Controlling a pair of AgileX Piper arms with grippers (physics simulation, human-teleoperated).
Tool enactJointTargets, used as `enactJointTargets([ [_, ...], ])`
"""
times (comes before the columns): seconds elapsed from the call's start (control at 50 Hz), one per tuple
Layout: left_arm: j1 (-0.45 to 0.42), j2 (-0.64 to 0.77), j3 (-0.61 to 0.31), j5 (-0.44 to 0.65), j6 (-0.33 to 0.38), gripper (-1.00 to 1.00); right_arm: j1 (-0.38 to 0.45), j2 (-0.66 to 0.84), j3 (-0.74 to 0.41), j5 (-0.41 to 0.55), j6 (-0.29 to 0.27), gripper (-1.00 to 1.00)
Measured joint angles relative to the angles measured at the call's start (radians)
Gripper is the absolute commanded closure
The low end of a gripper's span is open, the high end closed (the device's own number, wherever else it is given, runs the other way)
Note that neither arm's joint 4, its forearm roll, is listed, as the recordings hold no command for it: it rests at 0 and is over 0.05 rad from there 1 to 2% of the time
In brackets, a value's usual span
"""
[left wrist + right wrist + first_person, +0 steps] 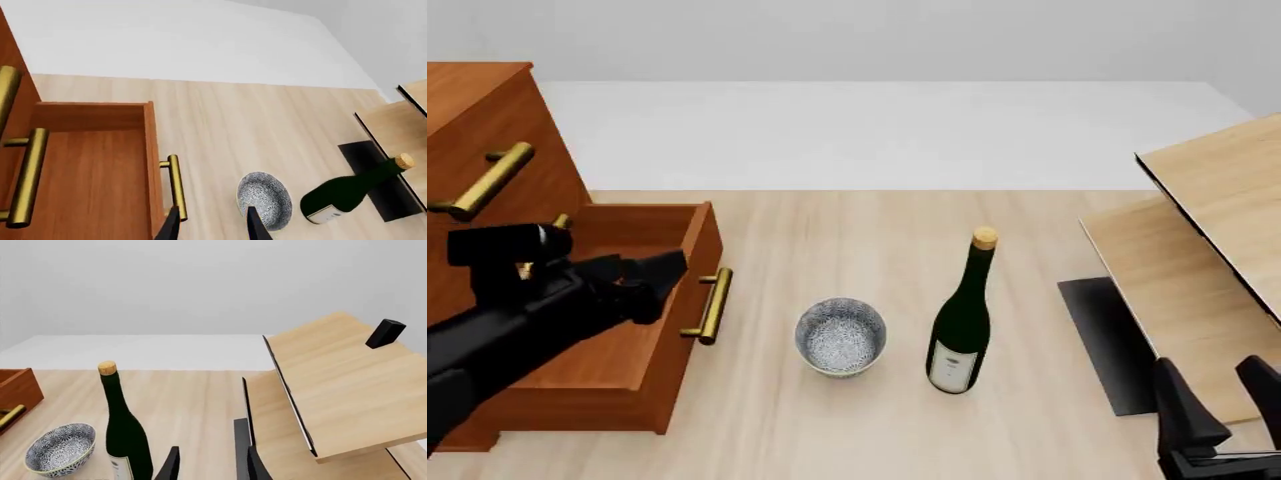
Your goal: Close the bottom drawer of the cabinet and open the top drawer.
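The reddish-brown cabinet (481,110) stands at the left. Its bottom drawer (687,270) is pulled out, with its brass handle (710,305) facing the table middle. The top drawer's handle (483,182) shows above and that drawer is closed. The middle drawer's handle is mostly hidden behind my left arm. My left gripper (665,272) is open and empty, hovering over the open bottom drawer just behind its front panel. In the left wrist view its fingertips (170,226) straddle the lower end of the bottom drawer's handle (175,185). My right gripper (1217,395) is open and empty at the near right.
A patterned bowl (841,335) and an upright dark green bottle (964,320) stand mid-table, right of the drawer. Pale light-wood furniture (1214,190) with a dark base plate (1108,340) fills the right side, close to my right gripper.
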Motion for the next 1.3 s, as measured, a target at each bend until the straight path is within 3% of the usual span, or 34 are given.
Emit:
enactJointTargets([
  [0.38,-0.099,0.112,0.028,-0.06,-0.113,-1.0,0.007,0.011,0.001,-0.007,-0.002,-1.0],
  [0.76,-0.161,0.272,0.076,-0.146,-0.17,-1.0,0.001,0.012,0.001,-0.008,-0.004,-1.0],
  [1.0,-0.163,0.347,0.103,-0.193,-0.183,-1.0,-0.002,0.012,0.002,-0.008,-0.006,-1.0],
  [1.3,-0.111,0.437,0.11,-0.212,-0.143,-1.0,0.0,0.001,0.002,0.003,-0.008,-1.0],
])
